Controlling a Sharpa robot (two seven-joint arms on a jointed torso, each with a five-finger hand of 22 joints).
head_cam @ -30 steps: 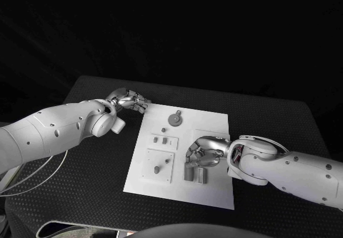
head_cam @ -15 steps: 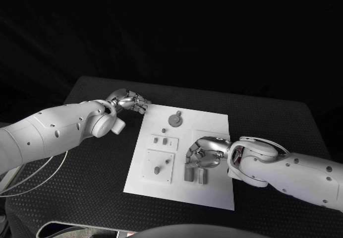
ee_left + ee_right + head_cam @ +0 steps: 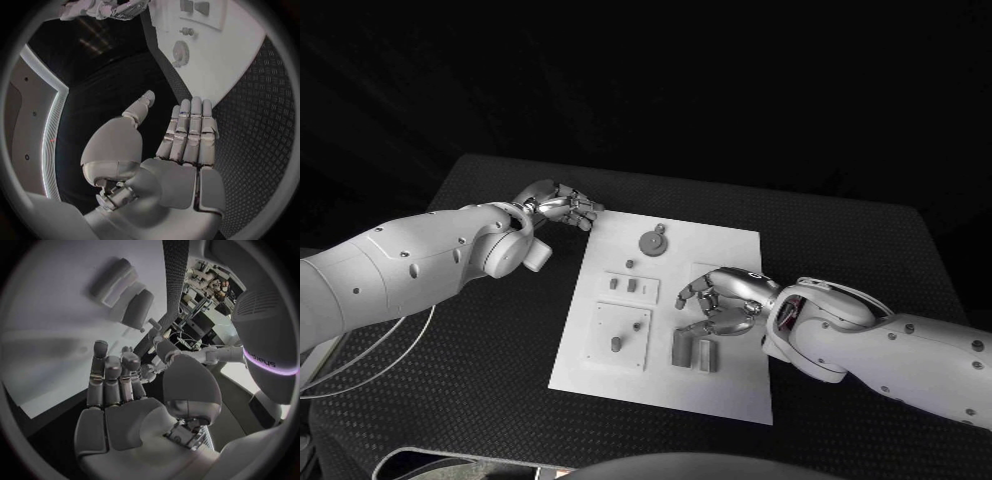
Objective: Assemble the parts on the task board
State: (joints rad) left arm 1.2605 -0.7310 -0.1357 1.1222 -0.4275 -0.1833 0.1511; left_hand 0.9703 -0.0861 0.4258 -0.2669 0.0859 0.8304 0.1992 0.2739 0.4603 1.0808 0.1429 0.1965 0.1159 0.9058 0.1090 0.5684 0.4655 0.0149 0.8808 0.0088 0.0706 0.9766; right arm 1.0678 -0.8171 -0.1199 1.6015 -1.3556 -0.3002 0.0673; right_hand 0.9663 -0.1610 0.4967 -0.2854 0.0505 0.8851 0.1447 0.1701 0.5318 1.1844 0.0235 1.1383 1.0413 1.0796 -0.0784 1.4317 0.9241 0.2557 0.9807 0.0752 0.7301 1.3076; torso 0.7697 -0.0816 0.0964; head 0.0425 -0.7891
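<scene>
Head view: right hand (image 3: 723,300) hovers empty, fingers loosely spread, above two parts (image 3: 692,349) lying on board (image 3: 733,395); left hand (image 3: 560,206) released off its corner; descend squarely, pinch one part.

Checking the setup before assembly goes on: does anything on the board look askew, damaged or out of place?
Nothing stands out. The task board lies flat on the table; the round part and two upright parts look intact. Both hands hold nothing.

The right hand (image 3: 726,300) hides part of the task board (image 3: 733,385); small parts there stay indistinct.
</scene>
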